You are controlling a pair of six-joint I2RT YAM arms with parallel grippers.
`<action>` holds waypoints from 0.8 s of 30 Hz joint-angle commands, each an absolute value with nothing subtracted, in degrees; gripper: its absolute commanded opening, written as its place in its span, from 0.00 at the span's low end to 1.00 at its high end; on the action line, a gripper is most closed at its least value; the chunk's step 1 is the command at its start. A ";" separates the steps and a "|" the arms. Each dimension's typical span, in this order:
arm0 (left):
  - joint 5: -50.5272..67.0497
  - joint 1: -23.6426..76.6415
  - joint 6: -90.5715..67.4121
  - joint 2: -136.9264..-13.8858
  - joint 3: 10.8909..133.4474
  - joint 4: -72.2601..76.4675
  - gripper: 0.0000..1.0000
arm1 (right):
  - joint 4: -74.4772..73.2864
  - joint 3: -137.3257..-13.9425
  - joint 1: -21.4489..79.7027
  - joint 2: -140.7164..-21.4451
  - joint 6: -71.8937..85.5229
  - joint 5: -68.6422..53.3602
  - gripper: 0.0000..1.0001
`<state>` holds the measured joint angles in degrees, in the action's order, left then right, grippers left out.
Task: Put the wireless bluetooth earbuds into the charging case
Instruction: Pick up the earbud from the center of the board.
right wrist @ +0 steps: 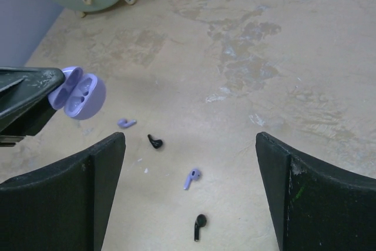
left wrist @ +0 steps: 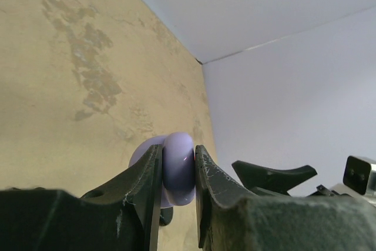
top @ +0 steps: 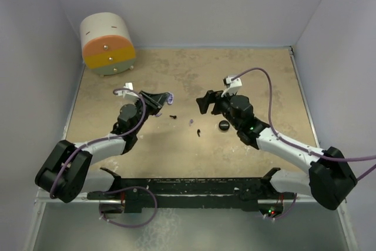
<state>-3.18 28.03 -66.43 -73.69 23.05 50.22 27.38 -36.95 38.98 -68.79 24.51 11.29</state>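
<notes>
Pickup stage, seemingly — left gripper [left wrist: 178, 160] clamps the open lavender case [right wrist: 79, 95], right gripper [right wrist: 189, 140] stands wide and empty over four earbuds [right wrist: 192, 177] loose on the table [right wrist: 282, 57]; next move calls for a fine pinch on one.

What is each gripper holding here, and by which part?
Left gripper pinches the lavender case, lid open, across its rounded body, between both fingers. Right gripper is open, holding nothing.
</notes>
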 commanded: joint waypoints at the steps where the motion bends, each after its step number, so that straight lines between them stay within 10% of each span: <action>1: -0.27 23.79 -71.28 -73.82 20.23 59.69 0.00 | 27.61 -39.29 37.91 -71.66 27.10 8.64 0.89; 24: 7.59 17.78 -77.77 -77.49 14.58 70.11 0.00 | 10.73 -54.49 49.33 -97.82 35.15 18.12 0.50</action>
<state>5.48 18.76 -76.42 -77.38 15.07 64.71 12.03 -50.28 48.29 -96.62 32.64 15.62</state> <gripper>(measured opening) 0.235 0.522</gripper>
